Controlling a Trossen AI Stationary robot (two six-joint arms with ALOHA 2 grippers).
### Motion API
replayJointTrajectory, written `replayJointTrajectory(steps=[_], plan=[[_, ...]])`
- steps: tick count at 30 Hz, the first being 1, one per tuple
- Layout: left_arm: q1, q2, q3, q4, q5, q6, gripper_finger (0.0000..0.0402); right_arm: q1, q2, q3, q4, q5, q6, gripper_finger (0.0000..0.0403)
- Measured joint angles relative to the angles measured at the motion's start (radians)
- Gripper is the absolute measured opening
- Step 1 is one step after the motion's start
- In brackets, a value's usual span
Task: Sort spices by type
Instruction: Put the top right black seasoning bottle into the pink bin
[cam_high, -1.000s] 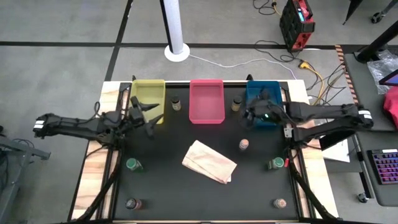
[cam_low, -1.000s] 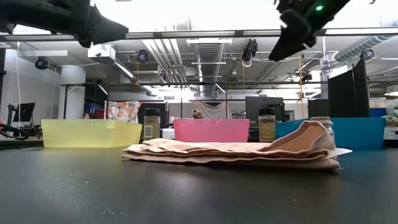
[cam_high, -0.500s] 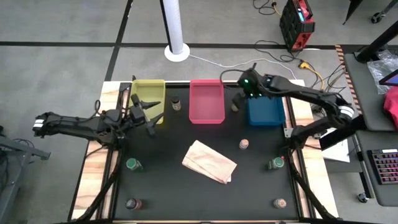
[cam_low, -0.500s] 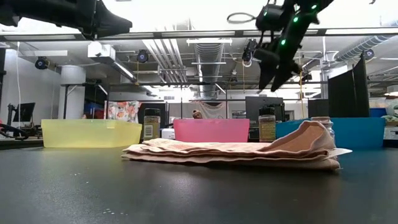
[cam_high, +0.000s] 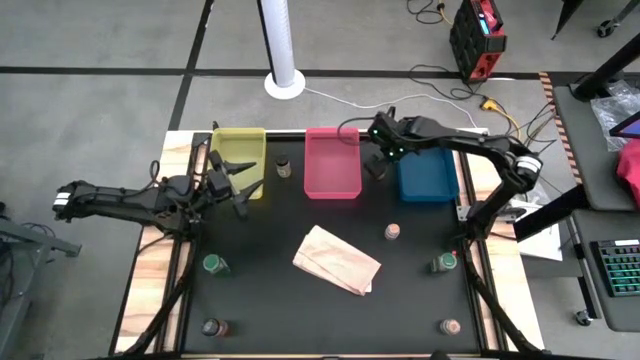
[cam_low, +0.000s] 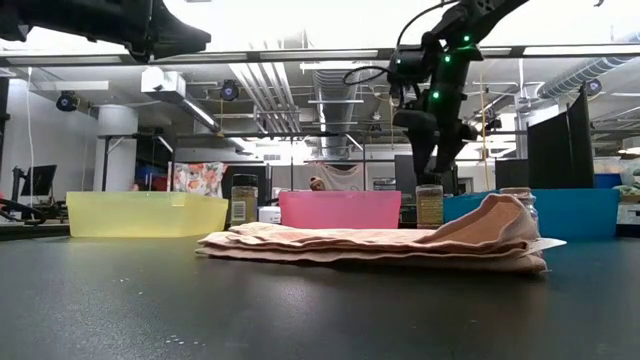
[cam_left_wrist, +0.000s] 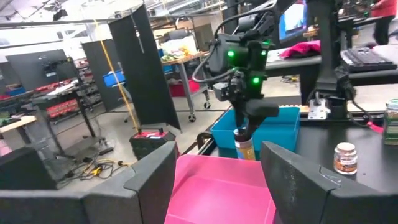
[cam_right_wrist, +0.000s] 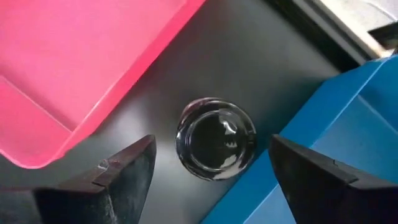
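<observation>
Several small spice jars stand upright on the black table. One dark-capped jar (cam_right_wrist: 216, 138) stands between the pink tray (cam_high: 332, 163) and the blue tray (cam_high: 427, 175). My right gripper (cam_right_wrist: 211, 144) hangs open just above that jar (cam_low: 429, 205), pointing down, one finger on either side and clear of it. Another jar (cam_high: 284, 167) stands between the yellow tray (cam_high: 238, 158) and the pink tray. My left gripper (cam_high: 240, 195) waits open in the air by the yellow tray's near end.
A tan folded cloth (cam_high: 335, 258) lies flat mid-table. Loose jars stand around it: a pinkish one (cam_high: 393, 232), two green ones (cam_high: 213, 264) (cam_high: 443, 263), and two at the near edge (cam_high: 212, 327) (cam_high: 450, 327). The three trays line the far edge.
My right gripper has swung from over the blue tray's near end toward the table's far edge and left, then come down over the jar between the pink and blue trays. It now points straight down at that jar's cap. No jar has moved.
</observation>
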Motion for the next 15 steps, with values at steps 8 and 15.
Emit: replayJointTrajectory(steps=[8, 15], plan=[[0.0, 0.003, 0.0, -0.001, -0.038, 0.0, 0.0217, 0.0, 0.037, -0.003, 0.005, 0.0, -0.01, 0.029], [0.0, 0.005, 0.0, 0.0, -0.038, 0.0, 0.0217, 0.0, 0.069, -0.003, 0.017, 0.0, -0.026, 0.0289]])
